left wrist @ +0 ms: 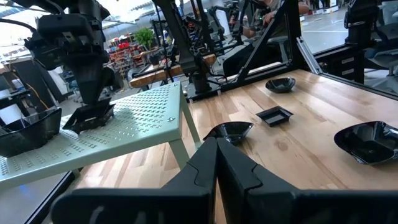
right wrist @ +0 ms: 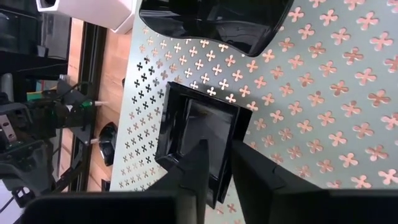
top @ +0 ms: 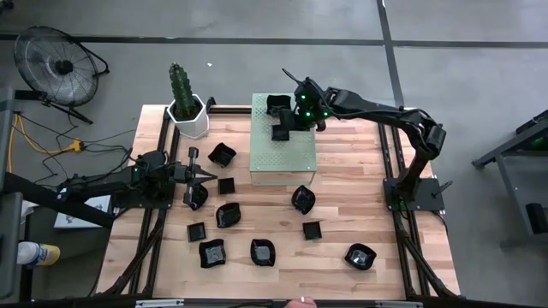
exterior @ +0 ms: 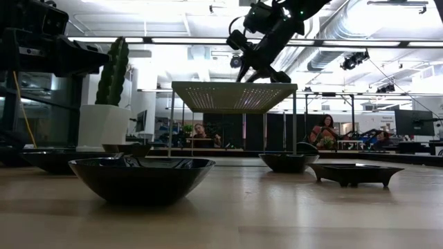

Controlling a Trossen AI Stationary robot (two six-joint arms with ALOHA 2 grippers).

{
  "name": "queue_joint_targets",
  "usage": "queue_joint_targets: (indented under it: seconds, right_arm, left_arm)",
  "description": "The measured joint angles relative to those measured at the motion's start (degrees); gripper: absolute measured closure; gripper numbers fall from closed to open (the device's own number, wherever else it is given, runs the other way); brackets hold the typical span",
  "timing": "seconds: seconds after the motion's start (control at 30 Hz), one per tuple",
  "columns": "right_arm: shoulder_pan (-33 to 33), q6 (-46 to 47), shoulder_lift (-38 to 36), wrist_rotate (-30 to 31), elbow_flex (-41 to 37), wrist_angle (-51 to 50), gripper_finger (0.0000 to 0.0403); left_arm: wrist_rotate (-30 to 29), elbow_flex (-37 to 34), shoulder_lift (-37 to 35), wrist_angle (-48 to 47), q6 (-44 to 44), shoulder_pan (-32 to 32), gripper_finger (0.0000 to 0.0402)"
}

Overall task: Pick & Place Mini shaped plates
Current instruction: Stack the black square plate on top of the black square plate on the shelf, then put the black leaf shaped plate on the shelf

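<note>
A square black mini plate (right wrist: 198,137) lies flat on the pale green perforated block (top: 295,154). My right gripper (right wrist: 219,149) hangs over it with its fingers slightly apart, one on each side of the plate's near rim. In the high view the right gripper (top: 283,127) reaches over the block from the right. A second, deeper plate (top: 277,103) sits at the block's back edge. Several more black plates lie on the table, among them one (top: 303,198) in front of the block and one (top: 360,256) at the front right. My left gripper (top: 193,176) waits shut left of the block.
A white hexagonal cactus pot (top: 189,116) stands at the table's back left, beside the block. A floor fan (top: 55,63) is off the table at the far left. People sit in the room behind. Bare wood (top: 360,197) shows right of the block.
</note>
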Motion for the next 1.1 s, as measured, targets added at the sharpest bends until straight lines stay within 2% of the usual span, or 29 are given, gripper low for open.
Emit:
queue_joint_targets:
  seconds: [0.43, 0.83, 1.1]
  right_arm:
    - [0.9, -0.2, -0.1, -0.7, 0.0, 0.0, 0.029]
    - [2.1, -1.4, -1.7, 1.8, 0.0, -3.5, 0.0288]
    - [4.6, -1.5, -6.4, 6.6, 0.0, -13.2, 0.0288]
  left_arm:
    - [0.0, 0.0, 0.0, 0.0, 0.0, 0.0, 0.0399]
    - [0.0, 0.0, 0.0, 0.0, 0.0, 0.0, 0.0399]
    - [0.0, 0.0, 0.0, 0.0, 0.0, 0.0, 0.0399]
